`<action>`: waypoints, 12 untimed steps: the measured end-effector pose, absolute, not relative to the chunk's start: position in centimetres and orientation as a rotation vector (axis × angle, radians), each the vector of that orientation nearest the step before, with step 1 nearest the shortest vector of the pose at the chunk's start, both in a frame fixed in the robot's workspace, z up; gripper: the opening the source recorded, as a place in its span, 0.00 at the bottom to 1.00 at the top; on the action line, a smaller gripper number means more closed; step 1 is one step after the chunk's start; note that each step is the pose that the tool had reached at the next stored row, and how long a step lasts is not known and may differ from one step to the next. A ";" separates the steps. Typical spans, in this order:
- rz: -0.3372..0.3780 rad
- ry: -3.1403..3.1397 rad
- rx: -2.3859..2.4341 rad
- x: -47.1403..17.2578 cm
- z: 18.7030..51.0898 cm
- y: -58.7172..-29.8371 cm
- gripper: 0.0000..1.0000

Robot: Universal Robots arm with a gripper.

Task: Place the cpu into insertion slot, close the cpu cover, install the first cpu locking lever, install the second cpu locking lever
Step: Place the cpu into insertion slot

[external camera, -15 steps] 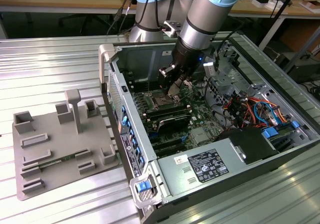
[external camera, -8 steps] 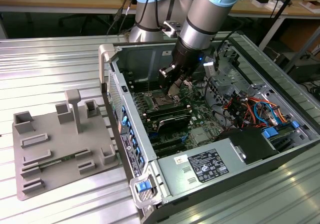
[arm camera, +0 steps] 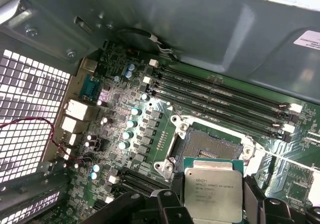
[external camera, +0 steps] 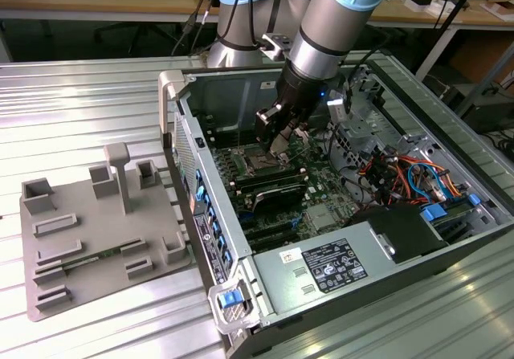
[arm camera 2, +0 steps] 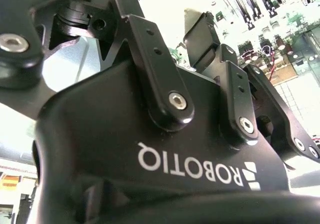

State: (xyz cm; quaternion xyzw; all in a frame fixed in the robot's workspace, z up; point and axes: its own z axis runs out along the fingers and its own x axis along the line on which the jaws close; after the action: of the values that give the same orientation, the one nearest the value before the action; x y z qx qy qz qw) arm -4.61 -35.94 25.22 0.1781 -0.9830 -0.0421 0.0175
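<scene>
- Arm (external camera: 337,22): reaches down from the far side into the open computer case (external camera: 189,146), which lies on its side on the ribbed metal counter (external camera: 80,94).
- Tool (external camera: 281,144): inside the case, low over the motherboard, with its tips just beside the insertion slot (external camera: 261,165) in the exterior view.
- Tool state: closed on the cpu (arm camera: 212,186). In the first wrist view the tool (arm camera: 211,204) has a dark finger (arm camera: 167,204) against each of two opposite edges of the chip.
- Cpu: carried with its silvery metal top facing the wrist camera. It is not seated. Its far edge overlaps the near rim of the insertion slot (arm camera: 207,144).
- Insertion slot: uncovered, with the gold-brown centre and the silver rim exposed. How far the chip stands off the slot cannot be told.
- Memory slots (arm camera: 225,101): long, black and parallel, just beyond the insertion slot toward the case wall.
- Power supply box (external camera: 337,267): grey, at the near end of the case, well apart from the tool.
- Fixture plate (external camera: 96,230): grey, with raised blocks and posts, on the counter at the exterior view's left of the case.
</scene>
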 end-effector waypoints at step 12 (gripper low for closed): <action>-0.129 -3.078 0.426 -4.6 25.2 -35.9 0.55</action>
State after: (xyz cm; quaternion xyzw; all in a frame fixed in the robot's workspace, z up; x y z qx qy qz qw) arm -4.61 -35.94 25.20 0.1371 -0.9896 -0.0415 0.0160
